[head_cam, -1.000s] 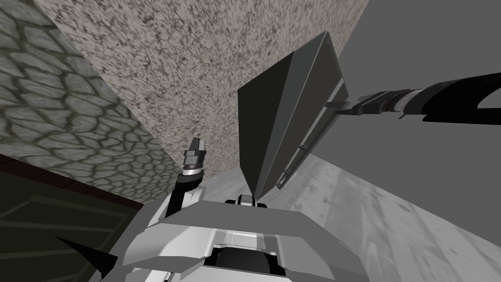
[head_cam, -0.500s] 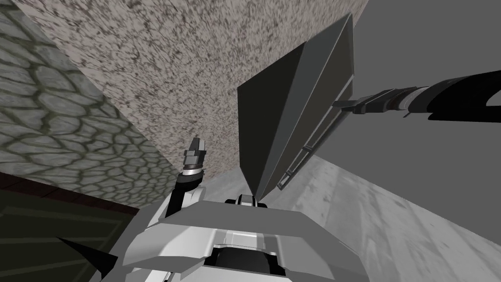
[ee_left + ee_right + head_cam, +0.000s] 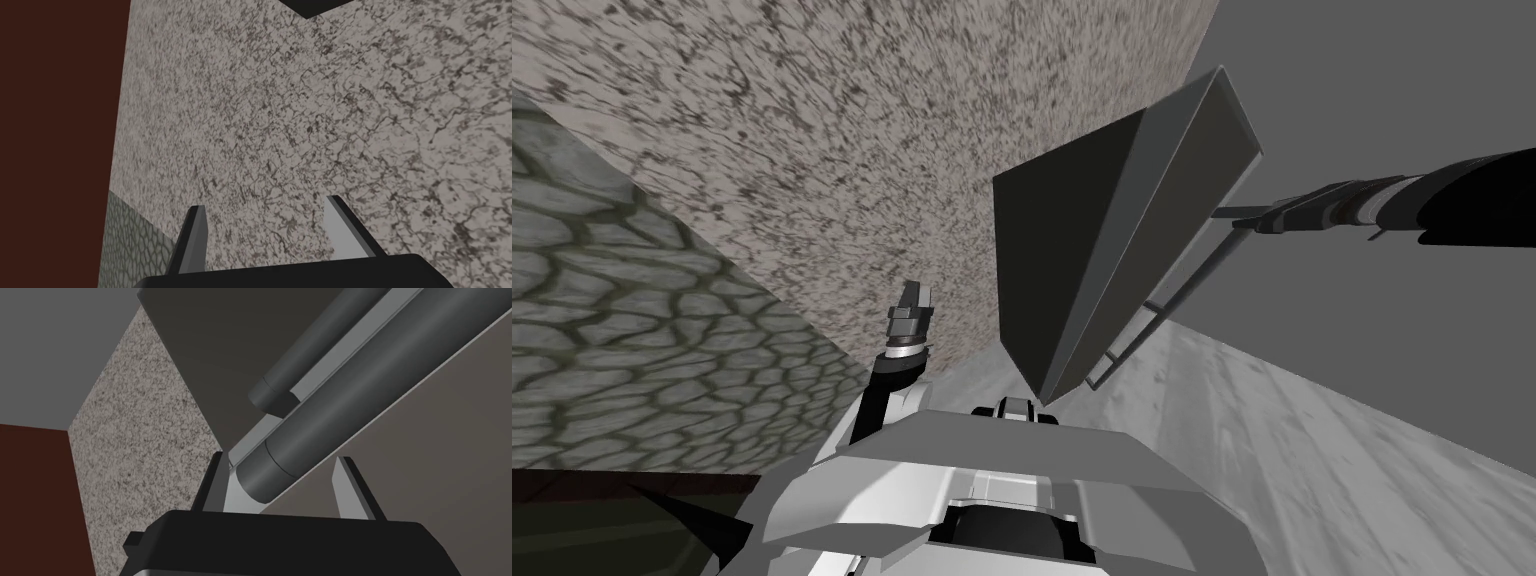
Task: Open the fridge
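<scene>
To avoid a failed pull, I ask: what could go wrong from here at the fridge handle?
The right gripper sits at the very end of the handle bar, so it may slide off as the door of the fridge swings. The left gripper is raised beside the fridge; a turn might brush it.

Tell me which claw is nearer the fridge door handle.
Right. The right claw straddles the handle near its end; the left claw faces the speckled wall, apart from the fridge.
</scene>
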### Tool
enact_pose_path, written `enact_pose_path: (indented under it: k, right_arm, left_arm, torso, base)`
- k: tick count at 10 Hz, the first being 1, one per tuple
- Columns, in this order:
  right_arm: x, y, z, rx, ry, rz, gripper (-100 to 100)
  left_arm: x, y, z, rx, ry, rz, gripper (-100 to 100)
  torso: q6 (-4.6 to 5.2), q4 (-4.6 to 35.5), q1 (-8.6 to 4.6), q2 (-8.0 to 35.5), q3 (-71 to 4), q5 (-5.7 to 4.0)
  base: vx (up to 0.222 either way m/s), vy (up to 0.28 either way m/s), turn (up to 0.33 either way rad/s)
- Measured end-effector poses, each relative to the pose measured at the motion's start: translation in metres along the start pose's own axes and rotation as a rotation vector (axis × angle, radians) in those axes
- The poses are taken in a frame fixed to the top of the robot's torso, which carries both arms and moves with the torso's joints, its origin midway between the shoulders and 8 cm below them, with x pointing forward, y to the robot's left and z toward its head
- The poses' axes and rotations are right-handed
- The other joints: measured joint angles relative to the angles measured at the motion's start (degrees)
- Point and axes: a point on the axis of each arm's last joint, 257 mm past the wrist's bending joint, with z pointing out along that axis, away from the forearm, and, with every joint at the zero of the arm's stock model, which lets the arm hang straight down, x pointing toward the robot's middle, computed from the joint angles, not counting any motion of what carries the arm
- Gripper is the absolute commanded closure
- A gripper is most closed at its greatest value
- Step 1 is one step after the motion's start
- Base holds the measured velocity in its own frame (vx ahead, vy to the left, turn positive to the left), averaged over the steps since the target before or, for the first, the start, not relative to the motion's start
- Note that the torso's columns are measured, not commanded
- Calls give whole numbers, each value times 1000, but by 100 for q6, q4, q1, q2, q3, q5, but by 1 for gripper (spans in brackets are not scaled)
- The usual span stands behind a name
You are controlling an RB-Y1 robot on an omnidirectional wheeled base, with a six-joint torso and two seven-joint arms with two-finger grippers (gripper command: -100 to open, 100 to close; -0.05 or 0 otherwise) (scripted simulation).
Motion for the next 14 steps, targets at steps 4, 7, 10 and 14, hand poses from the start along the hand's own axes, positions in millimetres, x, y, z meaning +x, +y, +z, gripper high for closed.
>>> enact_pose_path:
  k: [4,7,10,14]
  right_arm:
    - [22,-15,-3,37,50,-4,100]
    - [47,-44,-10,108,112,2,100]
    - [61,-60,-15,146,135,32,100]
    - [73,-81,-24,200,179,10,100]
  left_arm:
    - [0,0,0,0,0,0,0]
    - [0,0,0,0,0,0,0]
    - [0,0,0,0,0,0,0]
    - [0,0,0,0,0,0,0]
  torso:
    - [4,-17,-2,-60,-45,1]
    - [-24,-27,8,-58,-37,-2]
    - [-79,-38,-2,-63,-47,10]
    - [-9,-25,13,-18,-1,-20]
  base:
    - [-23,169,-189]
    - [46,271,-255]
    - [-14,50,-14]
    - [12,144,-145]
